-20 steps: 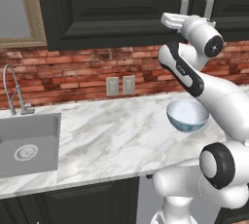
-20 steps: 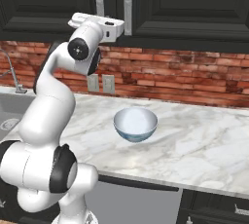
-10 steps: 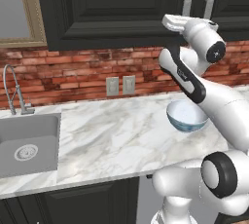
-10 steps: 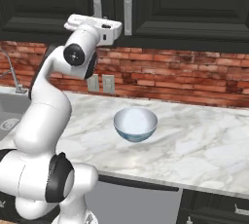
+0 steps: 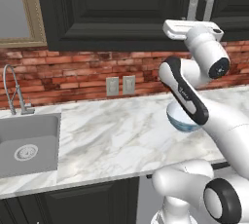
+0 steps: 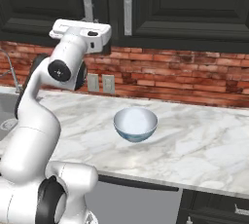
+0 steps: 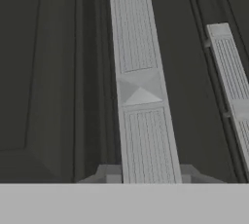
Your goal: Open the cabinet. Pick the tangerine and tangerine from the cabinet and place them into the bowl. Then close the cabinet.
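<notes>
Up against the black wall cabinet [image 5: 121,9], the robot's hand [image 7: 146,177] was raised to the lower part of one of the doors' long silver bar handles [image 7: 138,86]. Seen from the hand camera, that handle ran straight up between the two finger tips [image 7: 109,173], which stood close on either side of it; the hand was partly open, gripping the bar. A second bar handle [image 7: 232,84] lay just beside the first, to the right in that view, apart from the fingers. The left cabinet door looked slightly open, pulled out from the right one, and the tangerines could not be seen.

On the marble worktop [image 6: 194,140] below, the bowl [image 6: 135,124], white inside and pale blue outside, stood upright, well apart from the hand and lower than it. From the left base camera the bowl [image 5: 181,120] was partly hidden behind the arm's forearm. Behind the worktop ran a red brick wall [image 6: 185,77] with two wall sockets [image 5: 120,85]. Far to the left sat a sink [image 5: 26,145] with a curved tap [image 5: 12,89], and a window [image 5: 17,9] above it.
</notes>
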Controlling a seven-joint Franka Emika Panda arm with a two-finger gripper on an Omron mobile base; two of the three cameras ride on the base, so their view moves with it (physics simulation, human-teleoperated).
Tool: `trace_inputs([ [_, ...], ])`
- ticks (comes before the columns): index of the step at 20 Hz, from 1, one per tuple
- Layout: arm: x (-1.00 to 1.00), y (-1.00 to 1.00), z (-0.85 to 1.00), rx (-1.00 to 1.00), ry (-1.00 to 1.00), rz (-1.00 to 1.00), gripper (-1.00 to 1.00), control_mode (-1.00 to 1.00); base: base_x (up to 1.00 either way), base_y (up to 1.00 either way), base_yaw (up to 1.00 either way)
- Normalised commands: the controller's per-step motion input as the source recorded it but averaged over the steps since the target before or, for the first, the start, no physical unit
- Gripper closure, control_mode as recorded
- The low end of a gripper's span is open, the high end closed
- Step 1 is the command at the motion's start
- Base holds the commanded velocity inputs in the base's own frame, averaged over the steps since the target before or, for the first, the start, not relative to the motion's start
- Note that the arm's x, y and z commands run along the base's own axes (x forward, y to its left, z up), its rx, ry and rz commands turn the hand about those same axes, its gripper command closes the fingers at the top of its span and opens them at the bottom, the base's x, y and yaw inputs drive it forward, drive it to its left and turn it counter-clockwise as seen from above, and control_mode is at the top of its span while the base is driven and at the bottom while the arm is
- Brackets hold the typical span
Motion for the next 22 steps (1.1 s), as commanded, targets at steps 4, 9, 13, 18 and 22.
trace_inputs([
  [4, -0.92, 0.70, 0.58, -0.11, 0.00, -0.10, 1.00, -1.00, 0.00, 0.00, 0.00],
  [9, -0.91, 0.79, 0.47, -0.13, 0.00, -0.12, 1.00, -1.00, 0.00, 0.00, 0.00],
  [13, -0.92, 0.82, 0.03, -0.14, 0.02, -0.10, 1.00, -1.00, 0.00, 0.00, 0.00],
  [18, -0.98, 0.98, 0.00, -0.13, 0.14, -0.15, 1.00, -1.00, 0.00, 0.00, 0.00],
  [22, -0.95, 1.00, 0.00, -0.16, 0.18, -0.20, 1.00, -1.00, 0.00, 0.00, 0.00],
])
